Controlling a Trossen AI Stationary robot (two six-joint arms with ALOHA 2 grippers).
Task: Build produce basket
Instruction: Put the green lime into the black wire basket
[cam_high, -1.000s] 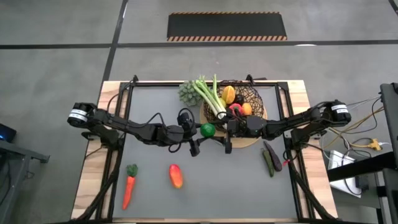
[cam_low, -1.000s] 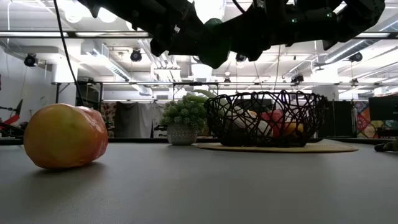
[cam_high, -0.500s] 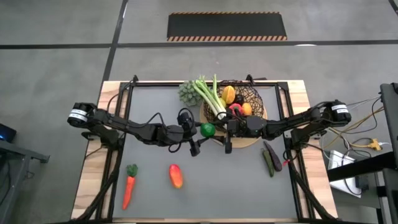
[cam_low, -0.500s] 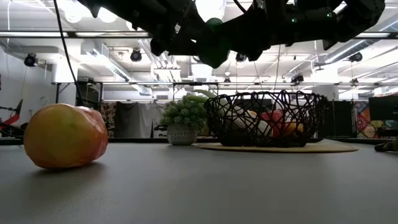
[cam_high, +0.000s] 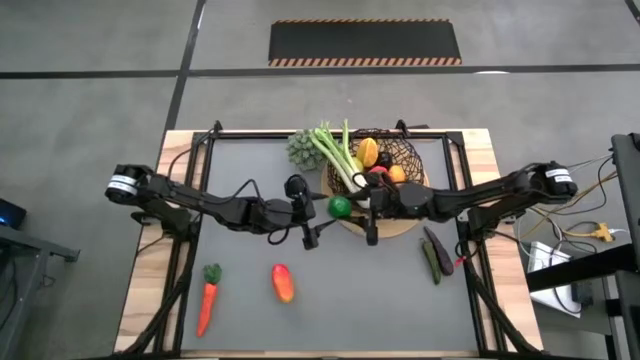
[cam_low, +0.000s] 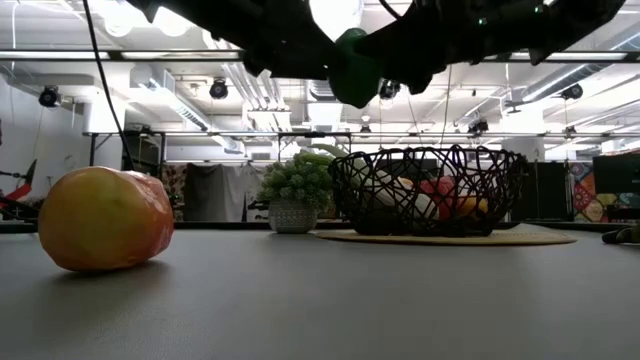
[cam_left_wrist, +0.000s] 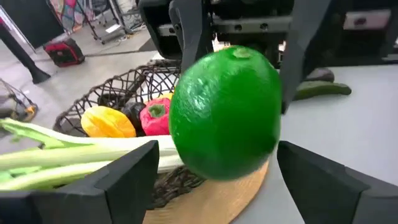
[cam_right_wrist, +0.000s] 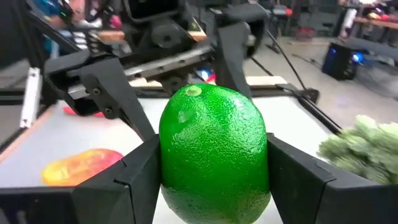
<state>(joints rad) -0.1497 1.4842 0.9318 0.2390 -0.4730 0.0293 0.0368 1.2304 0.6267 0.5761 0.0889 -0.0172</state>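
Observation:
A green lime (cam_high: 340, 206) hangs in the air between my two grippers, just left of the dark wire basket (cam_high: 408, 150). The basket stands on a tan mat and holds a leek-like stalk (cam_high: 337, 155) with yellow, red and orange pieces. My right gripper (cam_right_wrist: 214, 180) reaches in from the table's right and is shut on the lime (cam_right_wrist: 214, 155). My left gripper (cam_left_wrist: 217, 177) faces it from the table's left. Its fingers are open and stand wide on either side of the lime (cam_left_wrist: 227, 112) without touching it. My right gripper pinches the lime between its two fingers (cam_right_wrist: 134, 180), one on each opposite side (cam_right_wrist: 171, 168) of the fruit. The fingers come in level from the table's right. The lime is lifted clear, high above the table (cam_low: 355, 70).
A carrot (cam_high: 207, 295) and a red-yellow fruit (cam_high: 283, 283) lie near the table's near-left part. Dark purple and green pieces (cam_high: 437, 255) lie right of the mat (cam_high: 390, 226). A small potted plant (cam_high: 300, 148) stands left of the basket. Black frame rails run along the table's sides.
The lime has moved a little up and toward the basket, carried by the right gripper. The left gripper stays near where it was, so the lime now sits farther from it.

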